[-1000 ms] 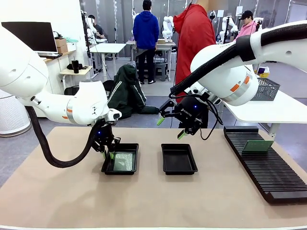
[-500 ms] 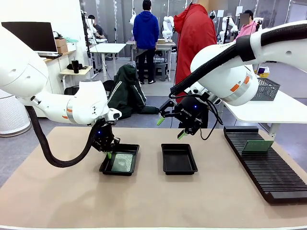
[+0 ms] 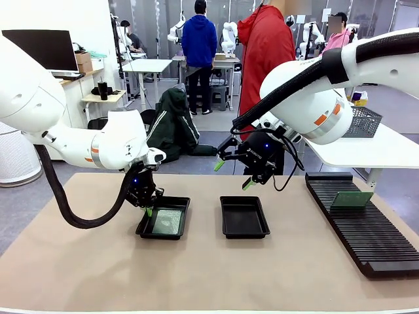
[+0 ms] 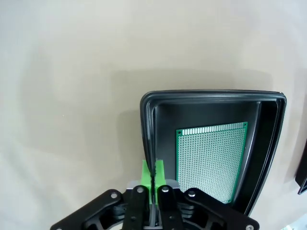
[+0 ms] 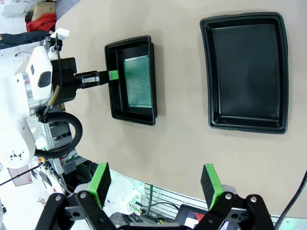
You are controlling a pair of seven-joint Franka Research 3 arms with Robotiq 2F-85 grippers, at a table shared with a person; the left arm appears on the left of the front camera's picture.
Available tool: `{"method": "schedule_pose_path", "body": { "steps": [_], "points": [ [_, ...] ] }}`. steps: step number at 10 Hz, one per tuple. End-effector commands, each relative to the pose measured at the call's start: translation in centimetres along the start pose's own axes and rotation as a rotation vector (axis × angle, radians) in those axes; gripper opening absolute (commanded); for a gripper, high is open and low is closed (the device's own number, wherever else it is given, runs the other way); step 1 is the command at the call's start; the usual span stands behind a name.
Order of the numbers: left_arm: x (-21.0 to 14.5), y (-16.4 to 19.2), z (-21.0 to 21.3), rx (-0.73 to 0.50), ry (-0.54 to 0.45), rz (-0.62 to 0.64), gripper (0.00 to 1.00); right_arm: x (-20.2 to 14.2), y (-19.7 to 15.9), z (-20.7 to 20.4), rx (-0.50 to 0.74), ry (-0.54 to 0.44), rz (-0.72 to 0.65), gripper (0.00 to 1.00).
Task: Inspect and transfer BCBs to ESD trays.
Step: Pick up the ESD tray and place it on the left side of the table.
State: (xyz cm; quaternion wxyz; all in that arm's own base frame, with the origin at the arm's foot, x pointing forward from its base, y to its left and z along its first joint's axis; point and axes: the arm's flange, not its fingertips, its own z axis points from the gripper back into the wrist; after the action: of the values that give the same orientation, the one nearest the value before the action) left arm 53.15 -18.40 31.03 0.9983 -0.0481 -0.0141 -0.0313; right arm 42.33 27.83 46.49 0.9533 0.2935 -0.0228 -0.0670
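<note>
Two black ESD trays lie side by side mid-table. The left tray (image 3: 171,198) (image 4: 211,94) (image 5: 111,96) holds a pale-green BCB (image 3: 167,221) (image 4: 211,158) (image 5: 138,81) flat on its floor. My left gripper (image 3: 148,210) (image 4: 153,173) (image 5: 113,75) is shut, its green pads pinching that tray's side rim. The right tray (image 3: 243,216) (image 5: 247,72) has nothing in it. High above this tray hangs my right gripper (image 3: 234,175) (image 5: 156,184), open and holding nothing. Another BCB (image 3: 351,199) stands in the rack.
A long black slotted rack (image 3: 366,235) runs along the table's right side. A red jacket (image 3: 265,46) hangs beyond the far edge. A wire basket (image 3: 363,121) sits on a white table behind. Bare mat lies in front of the trays.
My left gripper has closed fully onto the left tray's rim, and the tray has shifted slightly. The right arm has not moved.
</note>
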Motion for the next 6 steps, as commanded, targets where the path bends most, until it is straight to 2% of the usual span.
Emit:
{"method": "schedule_pose_path", "body": {
  "steps": [1,5,6],
  "points": [
    [0.01,0.0,0.0,0.003,-0.004,-0.005,0.0,0.29,0.1,-0.12,-0.008,-0.005,-0.004,1.0],
    [0.01,0.0,0.0,0.003,-0.004,-0.005,0.0,0.29,0.1,-0.12,-0.008,-0.005,-0.004,1.0],
    [0.0,0.0,0.0,0.0,0.0,0.0,0.03,0.29,0.1,-0.12,-0.008,-0.005,-0.004,1.0]
  ]
}}
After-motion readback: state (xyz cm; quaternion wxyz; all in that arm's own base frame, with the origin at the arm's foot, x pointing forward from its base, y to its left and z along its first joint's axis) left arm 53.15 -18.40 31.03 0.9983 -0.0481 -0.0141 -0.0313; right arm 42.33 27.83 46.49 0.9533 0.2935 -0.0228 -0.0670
